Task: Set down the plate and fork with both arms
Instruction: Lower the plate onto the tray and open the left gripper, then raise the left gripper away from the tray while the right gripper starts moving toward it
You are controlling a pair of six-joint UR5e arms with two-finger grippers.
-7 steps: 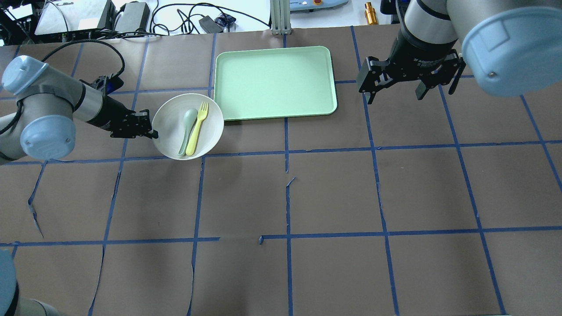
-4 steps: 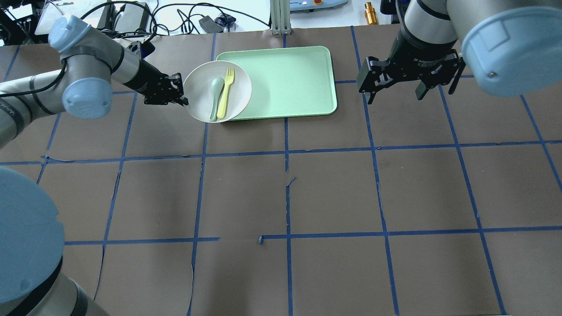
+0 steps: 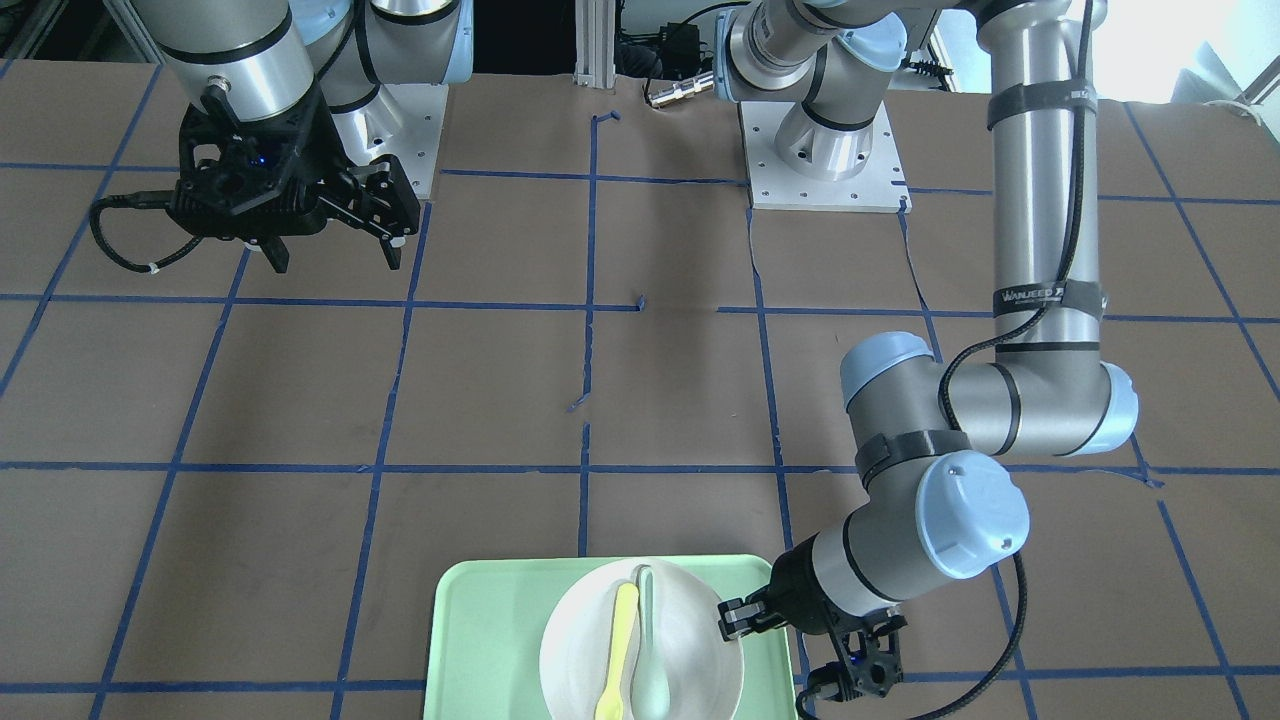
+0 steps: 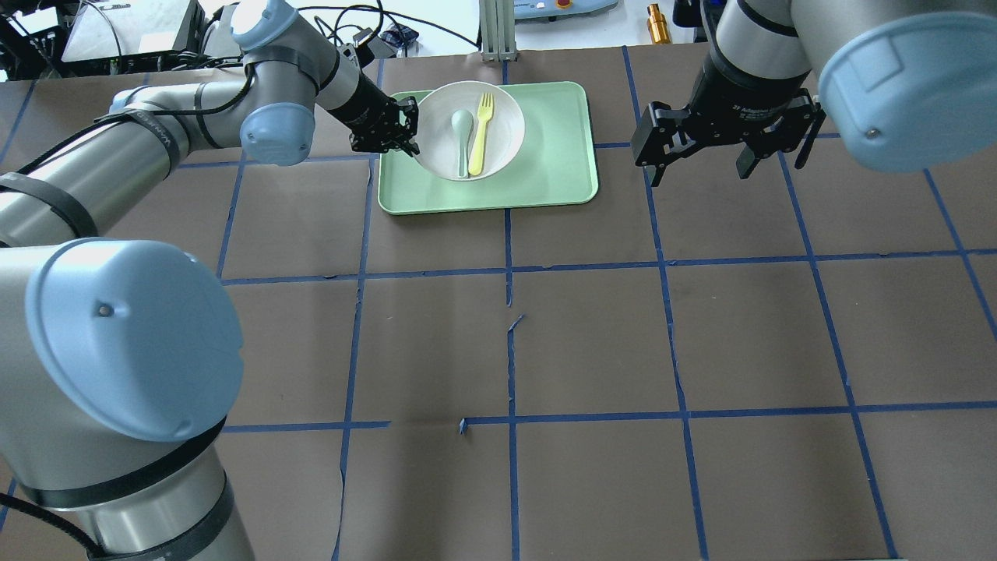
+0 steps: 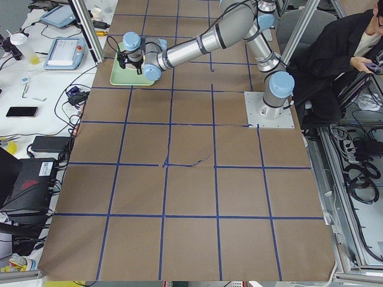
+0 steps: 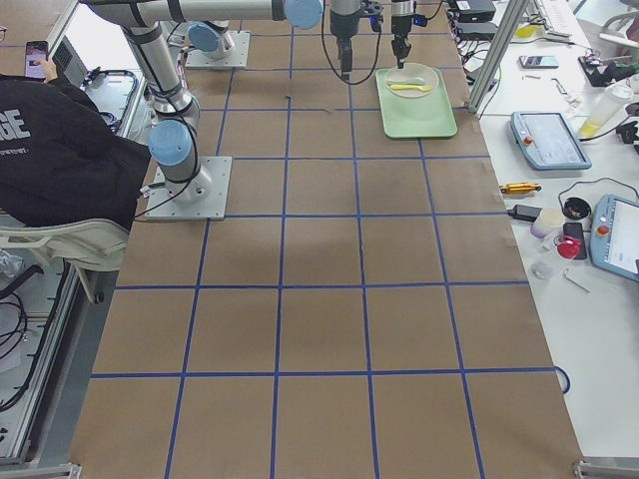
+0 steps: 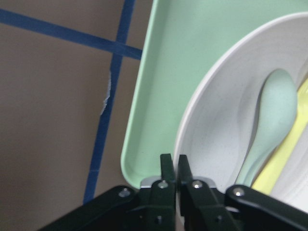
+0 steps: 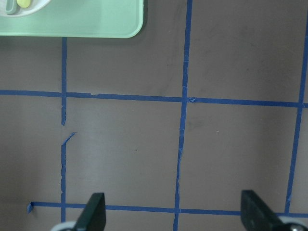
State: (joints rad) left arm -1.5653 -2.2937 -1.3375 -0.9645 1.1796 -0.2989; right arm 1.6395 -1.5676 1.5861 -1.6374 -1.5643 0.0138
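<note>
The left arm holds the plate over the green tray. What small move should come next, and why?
Probably lower the plate onto the tray, then open the left end effector. It is shut on the plate's rim, and the plate, with fork and spoon in it, is over the tray. Whether it touches is unclear.

At the table's far middle, seen from behind the robot: tray, with plate over its left rear part, resting or lifted unclear. In the plate, side by side: spoon left, fork right, heads away from the robot. Left gripper pinching the plate's left rim; right gripper right of the tray, well apart.
</note>
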